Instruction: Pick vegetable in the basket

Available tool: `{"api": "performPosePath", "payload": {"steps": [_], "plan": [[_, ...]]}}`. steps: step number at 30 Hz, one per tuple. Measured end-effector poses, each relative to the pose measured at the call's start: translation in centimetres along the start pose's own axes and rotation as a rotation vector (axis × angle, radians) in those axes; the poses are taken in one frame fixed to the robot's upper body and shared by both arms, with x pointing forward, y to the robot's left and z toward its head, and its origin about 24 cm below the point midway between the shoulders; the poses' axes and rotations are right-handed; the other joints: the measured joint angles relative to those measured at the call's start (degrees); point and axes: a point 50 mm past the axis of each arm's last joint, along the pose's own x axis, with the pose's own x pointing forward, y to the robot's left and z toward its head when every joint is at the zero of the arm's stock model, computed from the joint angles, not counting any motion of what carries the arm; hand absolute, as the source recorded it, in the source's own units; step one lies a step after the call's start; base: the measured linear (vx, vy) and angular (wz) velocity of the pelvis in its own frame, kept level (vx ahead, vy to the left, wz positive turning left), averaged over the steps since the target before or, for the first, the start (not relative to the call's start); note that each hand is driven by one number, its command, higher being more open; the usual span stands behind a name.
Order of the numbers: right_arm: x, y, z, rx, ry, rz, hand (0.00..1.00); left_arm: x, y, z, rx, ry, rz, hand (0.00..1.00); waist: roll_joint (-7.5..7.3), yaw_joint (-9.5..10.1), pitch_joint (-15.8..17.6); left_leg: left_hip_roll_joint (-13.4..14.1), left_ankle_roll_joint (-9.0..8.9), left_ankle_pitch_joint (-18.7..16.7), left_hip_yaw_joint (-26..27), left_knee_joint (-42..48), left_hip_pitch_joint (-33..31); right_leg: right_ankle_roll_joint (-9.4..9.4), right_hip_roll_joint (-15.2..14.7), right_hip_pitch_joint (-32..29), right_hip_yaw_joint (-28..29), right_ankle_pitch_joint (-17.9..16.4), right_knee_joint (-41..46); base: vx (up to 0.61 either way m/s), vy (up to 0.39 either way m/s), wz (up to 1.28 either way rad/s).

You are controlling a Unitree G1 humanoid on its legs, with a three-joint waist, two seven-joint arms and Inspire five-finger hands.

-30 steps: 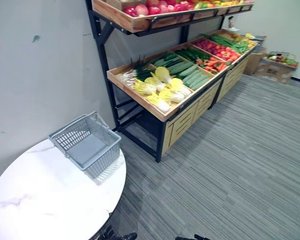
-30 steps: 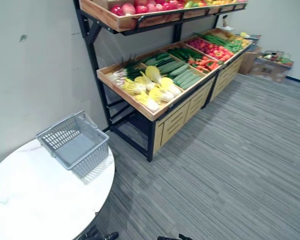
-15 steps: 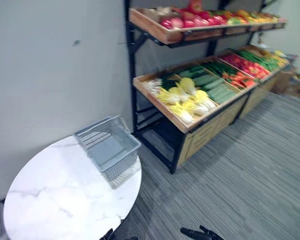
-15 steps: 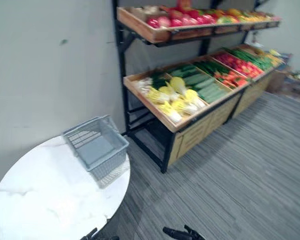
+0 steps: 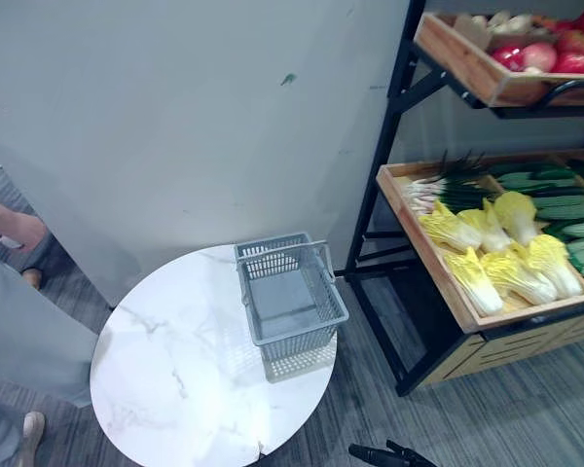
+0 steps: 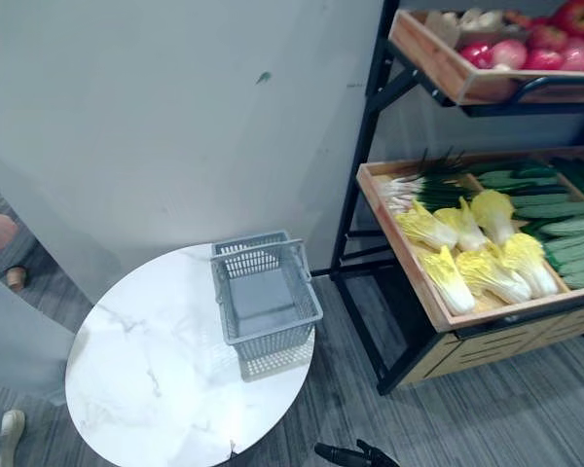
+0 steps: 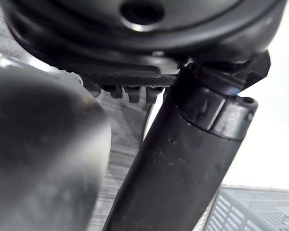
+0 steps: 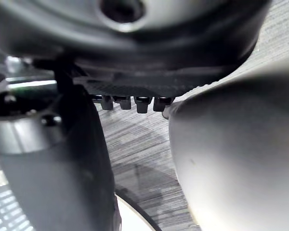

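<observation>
Grey plastic basket (image 5: 290, 301) sits empty on the round marble surface (image 5: 175, 370), the cabbages (image 5: 506, 255) lie untouched in the wooden tray (image 5: 423, 251) to its right, so I judge nothing picked yet, and I cannot tell whether my left hand (image 7: 149, 48) or right hand (image 8: 149, 53) is open.

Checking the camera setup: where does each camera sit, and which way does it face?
Left eye view: on the head, looking down at the basket on the table, shelf of cabbages at right.
Right eye view: beside it, same scene.
Left wrist view: on the left wrist, along the left hand; basket corner beyond.
Right wrist view: on the right wrist, along the right hand toward the floor.
Shared: the basket, in both eye views and the left wrist view.
</observation>
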Motion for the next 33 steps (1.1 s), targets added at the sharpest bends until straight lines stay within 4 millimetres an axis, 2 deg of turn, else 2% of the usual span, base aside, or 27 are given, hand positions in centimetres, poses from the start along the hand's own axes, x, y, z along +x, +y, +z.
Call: {"api": "performPosePath", "payload": {"steps": [1, 4, 9, 12, 13, 19, 23, 27, 30, 33], "plan": [[0.1, 0.2, 0.2, -0.029, 0.005, 0.002, 1.0, 0.2, -0.4, 0.4, 0.01, -0.01, -0.01, 1.0, -0.09, 0.04, 0.02, 0.48, -1.13, 0.77, 0.09, -0.83, 0.03, -0.52, 0.34, 0.24, -0.94, -0.32, -0.06, 0.19, -0.106, 0.39], [0.3, 0.9, 0.6, -0.09, 0.009, 0.028, 1.0, 0.3, -0.5, 0.9, 0.032, -0.016, -0.017, 1.0, -0.58, 0.09, -0.32, 0.83, -2.81, 2.26, 0.3, -0.76, -0.73, -0.64, 0.28, 1.41, -2.79, -0.4, -1.31, 0.15, -0.059, 0.43], [0.6, 2.0, 1.5, -0.092, -0.023, 0.067, 1.0, 0.5, -1.2, 1.3, 0.048, -0.021, -0.042, 1.0, -0.64, 0.2, -0.92, 0.13, -1.49, 4.29, 3.73, -1.05, -2.86, -0.65, -0.76, 1.4, -4.22, -0.4, -3.05, 0.05, 0.024, 0.26], [0.5, 1.9, 0.7, -0.062, -0.017, 0.078, 1.0, 0.6, -1.3, 1.1, 0.069, 0.004, -0.049, 1.0, -0.51, -0.01, -1.14, 0.09, -1.28, 4.84, 5.18, -2.98, -2.1, -0.68, -0.62, 1.34, -3.79, -0.36, -2.99, -0.03, 0.042, 0.06], [0.4, 1.6, 0.5, -0.061, -0.014, 0.074, 1.0, 0.9, -2.1, 0.9, 0.072, 0.015, -0.052, 1.0, -0.47, -0.41, -2.59, -1.59, 0.72, 7.97, 7.98, -9.56, 0.27, -0.01, -0.68, 1.63, -0.59, 1.21, -5.29, -0.05, 0.053, -0.03], [0.4, 1.6, 0.4, -0.058, -0.014, 0.071, 1.0, 0.8, -2.0, 0.9, 0.062, 0.01, -0.049, 1.0, -0.44, -0.37, -2.72, -1.59, 0.72, 7.97, 7.67, -9.56, 0.08, -0.01, -0.76, 1.65, -1.05, 1.2, -5.45, 0.0, 0.0, 0.03], [0.2, 1.0, -0.3, 0.002, -0.019, 0.036, 1.0, 0.6, -1.5, 0.5, -0.001, -0.014, -0.039, 1.0, -0.47, -0.24, -3.79, -1.52, 0.72, 7.97, 6.14, -9.55, -0.46, 0.01, -0.94, 2.31, -2.84, 1.22, -6.74, 0.02, 0.004, 0.22], [-0.3, -0.4, -1.3, 0.146, -0.043, -0.07, 1.0, -0.4, 0.6, -0.5, -0.138, -0.053, 0.005, 1.0, -1.04, 0.09, -5.14, -1.11, 0.46, 7.32, 5.11, -9.55, -0.41, 0.03, -0.73, 4.08, -4.32, 1.27, -8.91, 0.07, 0.012, 0.16], [-0.6, -1.3, -0.5, 0.196, -0.126, -0.137, 1.0, -1.3, 2.1, -1.2, -0.212, -0.082, 0.047, 1.0, -1.36, 0.1, -5.97, -0.82, 0.28, 6.67, 5.19, -9.48, -0.05, 0.04, -0.51, 4.9, -4.49, 1.29, -9.95, 0.07, 0.016, -0.01], [-1.0, -2.2, 2.2, 0.16, -0.26, -0.178, 1.0, -1.5, 2.6, -1.0, -0.209, -0.099, 0.045, 1.0, -1.34, 0.13, -6.0, -0.85, 0.19, 6.44, 5.7, -9.25, -0.07, 0.19, -0.75, 4.99, -4.34, 1.48, -10.33, 0.07, 0.026, -0.05]]}}
